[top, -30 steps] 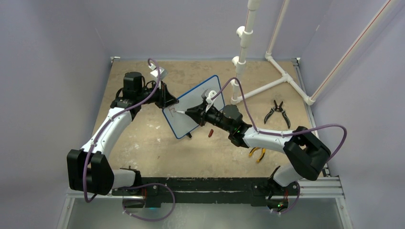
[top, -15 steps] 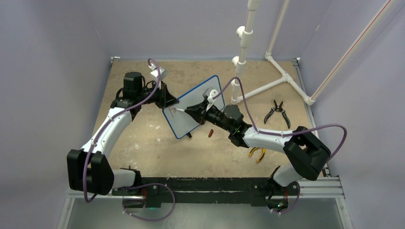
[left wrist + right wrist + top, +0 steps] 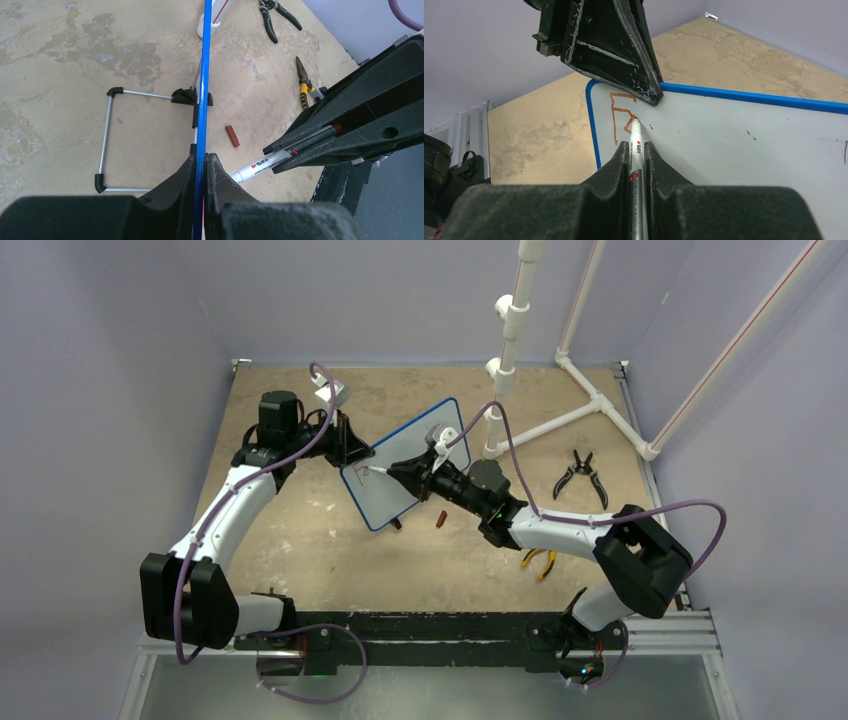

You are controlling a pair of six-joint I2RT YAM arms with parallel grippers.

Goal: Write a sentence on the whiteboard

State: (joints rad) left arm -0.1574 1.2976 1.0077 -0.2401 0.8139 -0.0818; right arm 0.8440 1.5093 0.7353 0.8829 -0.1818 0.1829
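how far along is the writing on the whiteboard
Done: the left gripper clamps the whiteboard at its edge, and a first red letter, F-like, sits near its corner. In hand: the right gripper holds the marker, tip on the board beside that letter. Left: almost all the wording; the rest of the face shows no red writing.

A lab test cell: lilac walls (image 3: 110, 390) enclose a scuffed table (image 3: 330, 560) and white pipe frame (image 3: 597, 398)
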